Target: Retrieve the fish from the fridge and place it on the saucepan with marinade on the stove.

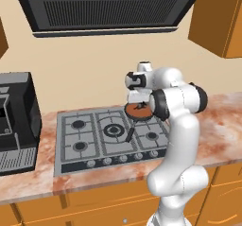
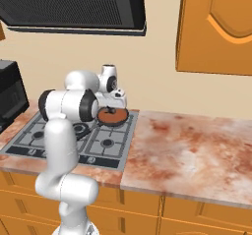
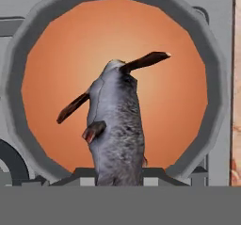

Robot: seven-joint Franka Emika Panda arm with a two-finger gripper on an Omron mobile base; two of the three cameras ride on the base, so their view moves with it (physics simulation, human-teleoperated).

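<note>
One fish [image 3: 115, 130] sits pinched in the tool [image 3: 120, 174], above the saucepan [image 3: 42, 40].

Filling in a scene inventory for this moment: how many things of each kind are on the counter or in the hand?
Fish, held in the shut hand above the pan: 1
Saucepan with marinade: 1
Stove: 1
Black coffee machine: 1
Total: 4
</note>
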